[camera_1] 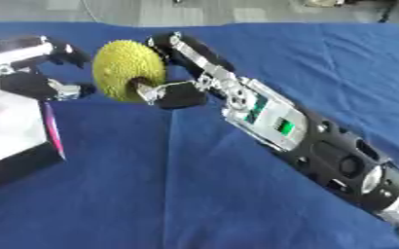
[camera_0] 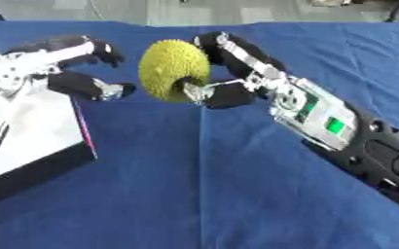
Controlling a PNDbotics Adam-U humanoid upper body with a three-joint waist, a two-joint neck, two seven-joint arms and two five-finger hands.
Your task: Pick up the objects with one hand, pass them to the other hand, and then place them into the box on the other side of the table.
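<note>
- Mid-table, above the blue cloth (camera_0: 237,194): we hold a bumpy yellow-green ball (camera_0: 174,69) in our right hand (camera_0: 237,73), fingers curled over its far side and thumb pressed against its near side; the ball rides clear of the cloth.
- Just left of the ball: our left hand (camera_0: 71,68) waits, released, fingers spread above and thumb below, like an open mouth facing the ball; a narrow gap shows between its fingertips and the ball, so it holds nothing yet.
- Further left of the ball, under the left hand: the white box (camera_0: 32,126) with dark sides and a pink edge sits at the table's left edge; what lies inside we cannot make out.
- Our reading: this is the handover, with the placing into the box yet to come.
- The risk from here: if the right hand lets go before the left closes round the ball, the ball falls and, being round, rolls away over the cloth; a closing left hand may also catch the right thumb, which lies across the ball's near side.
</note>
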